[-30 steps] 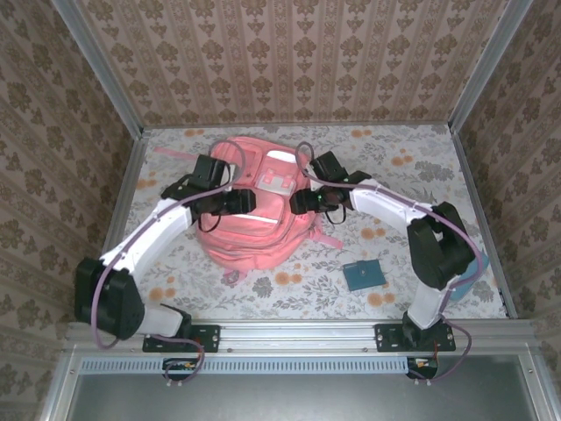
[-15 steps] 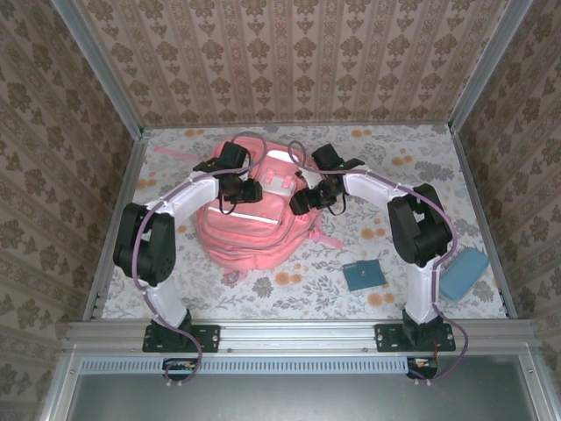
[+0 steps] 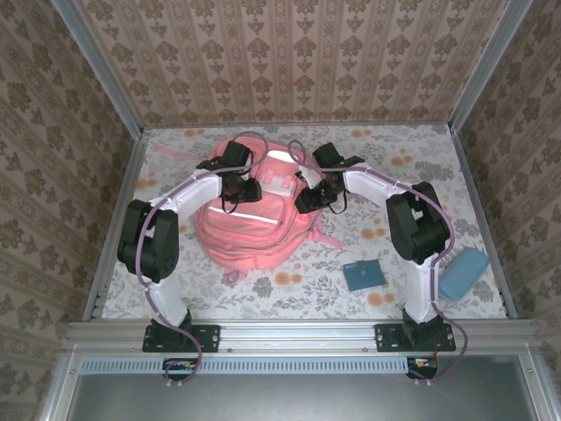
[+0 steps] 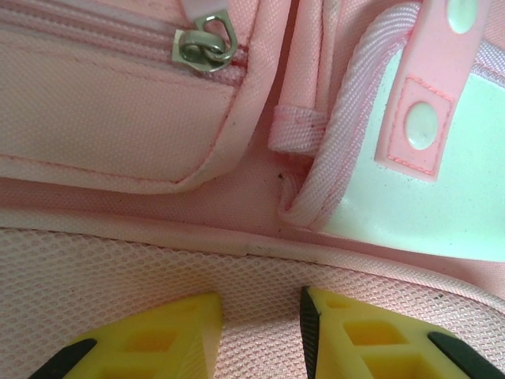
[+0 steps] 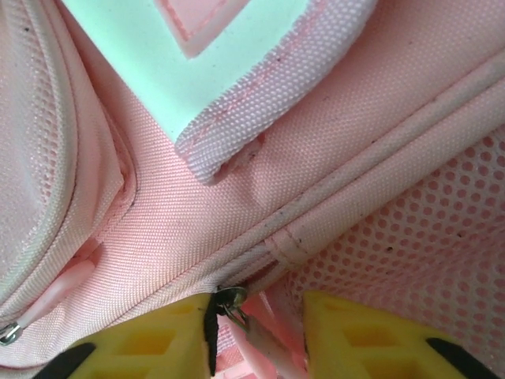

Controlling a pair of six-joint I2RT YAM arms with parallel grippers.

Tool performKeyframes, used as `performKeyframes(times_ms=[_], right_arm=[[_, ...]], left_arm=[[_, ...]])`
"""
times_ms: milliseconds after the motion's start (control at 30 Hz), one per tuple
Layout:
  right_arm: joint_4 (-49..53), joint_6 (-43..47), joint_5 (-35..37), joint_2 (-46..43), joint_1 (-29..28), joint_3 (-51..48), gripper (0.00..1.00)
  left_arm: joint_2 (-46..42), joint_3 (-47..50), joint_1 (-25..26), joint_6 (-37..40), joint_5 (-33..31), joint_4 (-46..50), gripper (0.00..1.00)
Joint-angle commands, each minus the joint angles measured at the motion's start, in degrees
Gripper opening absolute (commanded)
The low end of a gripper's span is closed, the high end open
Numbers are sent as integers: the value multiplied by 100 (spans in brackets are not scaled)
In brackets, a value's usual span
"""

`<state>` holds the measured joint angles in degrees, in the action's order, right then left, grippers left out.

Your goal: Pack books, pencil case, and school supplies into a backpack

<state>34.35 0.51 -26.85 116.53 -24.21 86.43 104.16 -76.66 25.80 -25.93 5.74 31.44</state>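
Our right gripper (image 5: 258,304) is closing on a zipper pull (image 5: 230,298) of the backpack (image 3: 254,232). The left gripper (image 4: 260,296) rests on the mesh (image 4: 118,276) with a narrow gap between its fingers; we cannot tell if it pinches the mesh. The backpack lies mid-table (image 3: 386,254). The teal book (image 3: 362,274) and the pencil case (image 3: 463,273) lie to its right.

Floral table (image 3: 289,298) bears backpack (image 3: 254,232), teal book (image 3: 362,274), seemingly pencil case (image 3: 464,273).

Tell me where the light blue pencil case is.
From above, the pencil case lies near the right edge of the table, right of the small teal book.
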Motion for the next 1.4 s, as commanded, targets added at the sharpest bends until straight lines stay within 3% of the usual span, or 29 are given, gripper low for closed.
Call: performKeyframes(times_ms=[0, 233, 500, 700, 933, 1100, 1367], right_arm=[[186, 54, 4, -241, -6, -12, 26], [248, -31, -1, -492, -27, -130, 9], [149, -206, 29, -945, -201, -540, 0], [-96, -462, -36, -1269, -659, -977, 0], [-670, -1030, 441, -1690, -1253, -1615, 0], [-1088, -1540, 662, -1872, -1367, -1934, 0], [-1280, -2125, 1395, -2371, -1327, -2095, 0]], left_arm=[[239, 13, -1, -105, -183, 29, 34], [155, 87, -5, -134, -126, -22, 34], [200, 83, -3, -148, -81, -61, 34], [364, 102, 1, -490, -60, -99, 33], [526, 376, -3, -998, -3, -414, 26], [447, 331, 168, -987, 180, -461, 26], [-517, 23, 125, -208, 854, -143, 42]])
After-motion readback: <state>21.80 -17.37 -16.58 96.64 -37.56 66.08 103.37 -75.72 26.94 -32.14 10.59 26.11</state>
